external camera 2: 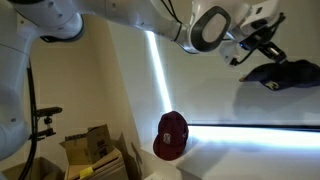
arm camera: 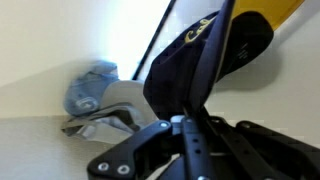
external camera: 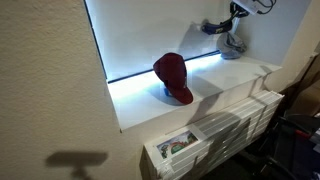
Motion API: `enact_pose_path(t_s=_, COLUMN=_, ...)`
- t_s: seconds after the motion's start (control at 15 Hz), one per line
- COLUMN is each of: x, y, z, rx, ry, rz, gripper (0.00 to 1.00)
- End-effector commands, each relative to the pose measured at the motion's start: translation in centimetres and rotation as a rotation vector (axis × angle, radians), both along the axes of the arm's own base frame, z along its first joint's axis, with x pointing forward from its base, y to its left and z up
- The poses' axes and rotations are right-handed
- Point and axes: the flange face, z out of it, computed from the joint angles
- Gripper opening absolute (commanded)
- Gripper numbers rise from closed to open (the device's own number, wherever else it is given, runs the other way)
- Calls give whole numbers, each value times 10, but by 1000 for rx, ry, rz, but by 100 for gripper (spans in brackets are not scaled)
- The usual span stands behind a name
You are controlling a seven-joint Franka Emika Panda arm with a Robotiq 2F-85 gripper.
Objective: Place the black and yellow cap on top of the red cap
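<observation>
My gripper (arm camera: 190,125) is shut on the black and yellow cap (arm camera: 200,60), pinching its black crown; the yellow brim (arm camera: 270,10) points up and to the right. In an exterior view the gripper (external camera 2: 262,48) holds the cap (external camera 2: 290,75) in the air, well above the sill and far to the right of the red cap (external camera 2: 170,135). The red cap (external camera: 173,78) sits on the white window sill (external camera: 200,100), tilted with its brim down. The gripper (external camera: 237,12) shows at the sill's far end.
A grey cap (arm camera: 95,90) lies on the sill just below the gripper and also shows in an exterior view (external camera: 232,45). A white radiator (external camera: 240,125) is under the sill. Cardboard boxes (external camera 2: 95,145) and a stand (external camera 2: 40,120) are beside the wall.
</observation>
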Motion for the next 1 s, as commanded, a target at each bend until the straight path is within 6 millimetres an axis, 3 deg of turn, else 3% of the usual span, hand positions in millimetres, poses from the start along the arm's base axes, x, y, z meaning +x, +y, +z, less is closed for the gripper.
enact_pose_path(t_s=0.0, x=-2, y=79, z=65, rx=-41, ry=-65, rz=188, gripper=1)
enact_pose_path(t_s=0.13, x=0, y=130, z=98, rx=-76, ry=-72, rz=314, gripper=1)
enact_pose_path(t_s=0.27, x=2, y=173, z=118, rx=-108, ry=-72, rz=432, gripper=1)
enact_pose_path(t_s=0.4, x=6, y=208, z=128, rx=-127, ry=-66, rz=551, gripper=1)
enact_pose_path(t_s=0.53, x=13, y=227, z=126, rx=-111, ry=-53, rz=666, gripper=1)
enact_pose_path(t_s=0.6, x=16, y=227, z=116, rx=-84, ry=-17, rz=673, gripper=31)
enact_pose_path(t_s=0.67, x=21, y=226, z=106, rx=-69, ry=3, rz=687, gripper=32)
enact_pose_path(t_s=0.93, x=23, y=188, z=47, rx=24, ry=83, rz=596, gripper=58)
